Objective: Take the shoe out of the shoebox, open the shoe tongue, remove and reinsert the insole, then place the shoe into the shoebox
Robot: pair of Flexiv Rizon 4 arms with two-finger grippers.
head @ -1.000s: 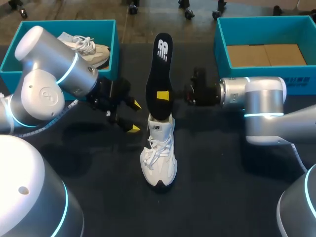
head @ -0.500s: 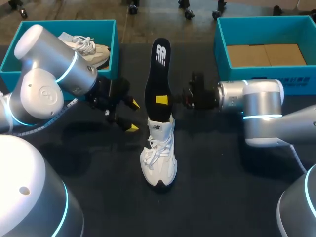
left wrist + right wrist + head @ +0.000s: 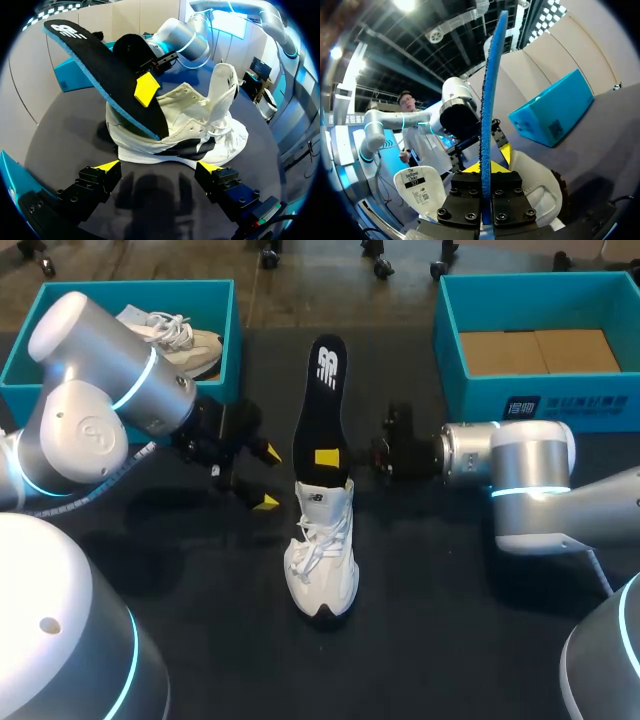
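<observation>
Head view: white shoe (image 3: 322,550) stands on the table (image 3: 450,640) between the arms, outside both teal boxes. The black insole (image 3: 320,400) rises out of its collar with its lower end inside. The right gripper (image 3: 327,458) pinches the insole about mid-length. The left gripper (image 3: 268,478) sits just beside the shoe, fingers spread wide and holding nothing. Left wrist view: left gripper (image 3: 157,166) is wide open with the shoe (image 3: 200,135) right ahead of it. The tongue (image 3: 222,85) is pulled up, and the insole (image 3: 95,70) slants out over the heel end. Right wrist view: right gripper (image 3: 490,167) is clamped on the insole (image 3: 487,100), which shows edge-on, thin, with a blue foam edge. The shoe (image 3: 535,182) is below the fingers. Handling, my read: the insole is light and floppy, likely to buckle if pushed from mid-length, so grip lower, near the collar, and feed it at a shallow angle. The shoe is light, with a soft upper and stiffer sole, and will likely slide or tip under insertion load. Brace it with the left gripper at the heel counter or sole edge, not the laces.
</observation>
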